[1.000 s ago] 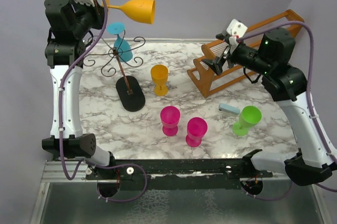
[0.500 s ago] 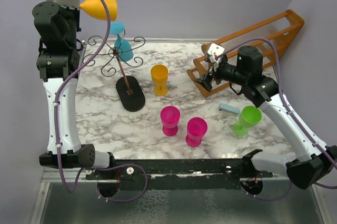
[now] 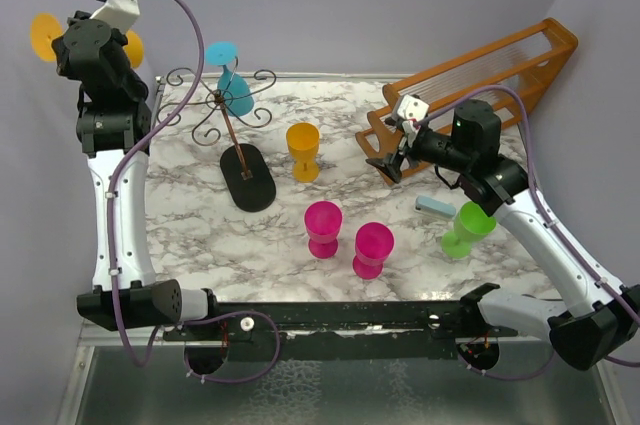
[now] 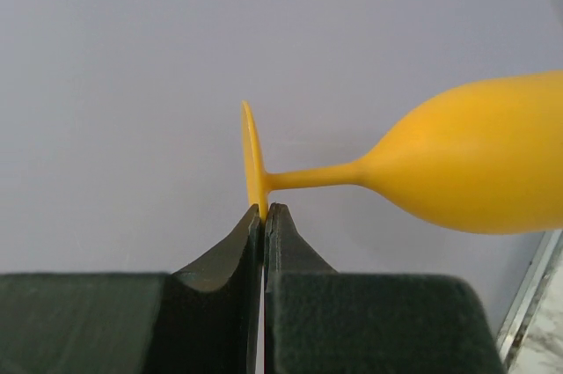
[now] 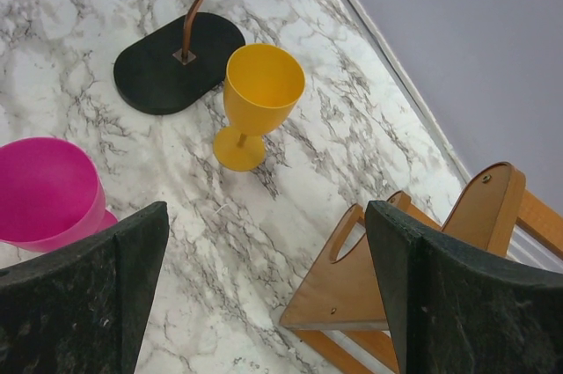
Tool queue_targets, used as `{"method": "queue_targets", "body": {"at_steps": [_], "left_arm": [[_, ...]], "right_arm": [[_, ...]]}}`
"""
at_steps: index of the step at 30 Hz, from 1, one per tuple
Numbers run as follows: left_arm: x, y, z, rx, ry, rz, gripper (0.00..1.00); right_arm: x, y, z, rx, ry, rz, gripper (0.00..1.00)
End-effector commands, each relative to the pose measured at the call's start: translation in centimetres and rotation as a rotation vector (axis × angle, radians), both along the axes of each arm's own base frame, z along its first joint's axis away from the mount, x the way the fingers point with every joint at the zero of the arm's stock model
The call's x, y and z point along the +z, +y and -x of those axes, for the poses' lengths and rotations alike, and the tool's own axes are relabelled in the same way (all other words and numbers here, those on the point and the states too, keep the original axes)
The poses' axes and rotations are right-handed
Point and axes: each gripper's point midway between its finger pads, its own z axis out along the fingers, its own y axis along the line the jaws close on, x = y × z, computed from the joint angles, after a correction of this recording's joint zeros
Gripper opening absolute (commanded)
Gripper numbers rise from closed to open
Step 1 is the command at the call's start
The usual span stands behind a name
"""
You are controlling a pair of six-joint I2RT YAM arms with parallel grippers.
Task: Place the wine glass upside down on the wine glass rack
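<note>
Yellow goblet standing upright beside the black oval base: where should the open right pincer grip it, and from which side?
Probably the short stem of the yellow goblet, its narrowest part between bowl and foot. Come in level from the wooden rack side: the black oval base crowds the opposite side, and the open right pincer hangs on that side.

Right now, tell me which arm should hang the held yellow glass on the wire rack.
Left. The left fingers are shut on the foot of the yellow wine glass, held high near the wine glass rack. The right fingers are open and empty, over by the wooden rack.
</note>
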Motion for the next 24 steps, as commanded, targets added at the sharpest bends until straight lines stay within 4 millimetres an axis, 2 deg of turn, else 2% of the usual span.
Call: {"method": "queue_targets", "body": {"at_steps": [1, 7, 12, 18, 24], "left_arm": [[-1.8, 1.8, 0.8, 0.124, 0.142, -0.114, 0.00], [-7.3, 1.6, -0.2, 0.070, 0.365, -0.199, 0.00], [-10.2, -0.7, -1.5, -0.123, 0.440, -0.139, 0.00], [-11.8, -4.1, -2.1, -0.356, 0.508, -0.091, 0.00], [-10.9, -5.8, -2.3, -0.466, 0.520, -0.106, 0.00]], "right_arm": [[0.3, 0.4, 0.1, 0.023, -0.015, -0.027, 0.92], [-0.6, 0.5, -0.2, 0.020, 0.001, -0.010, 0.91], [-1.2, 0.4, -0.5, 0.013, 0.002, 0.001, 0.91], [-1.3, 0.3, -0.7, 0.006, -0.001, 0.005, 0.91], [-1.4, 0.3, -0.6, 0.005, -0.003, 0.007, 0.91]]}}
